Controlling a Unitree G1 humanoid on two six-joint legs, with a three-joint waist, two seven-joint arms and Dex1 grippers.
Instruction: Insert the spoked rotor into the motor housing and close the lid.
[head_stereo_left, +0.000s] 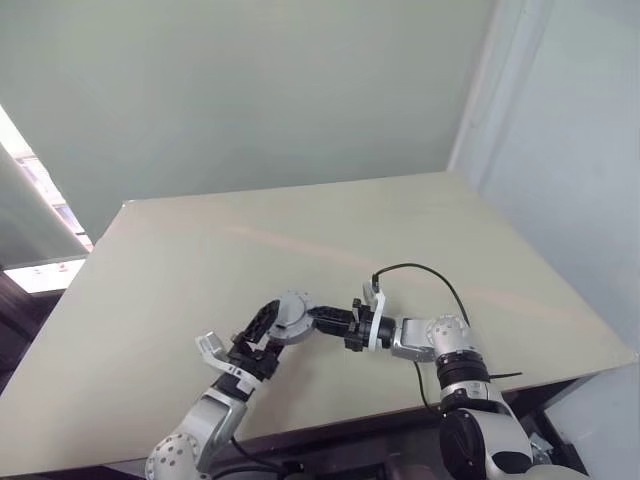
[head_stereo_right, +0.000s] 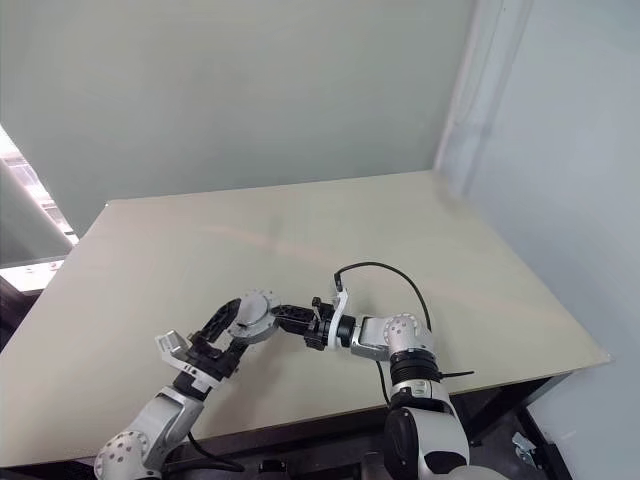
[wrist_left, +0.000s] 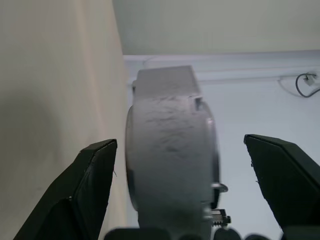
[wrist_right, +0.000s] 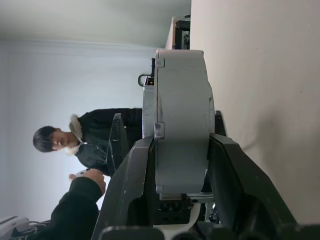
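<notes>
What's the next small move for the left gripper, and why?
Probably close the left gripper on the grey motor assembly. Its fingers stand wide open either side of the assembly, not touching, while the right gripper is clamped on it above the table.

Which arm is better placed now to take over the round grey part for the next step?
Left, probably. The left gripper is open with one finger on each side of the round grey part, so it only has to close. The right gripper already clamps that part above the table.

pale beige table (head_stereo_left: 200, 270), nothing resting directly on its surface.
</notes>
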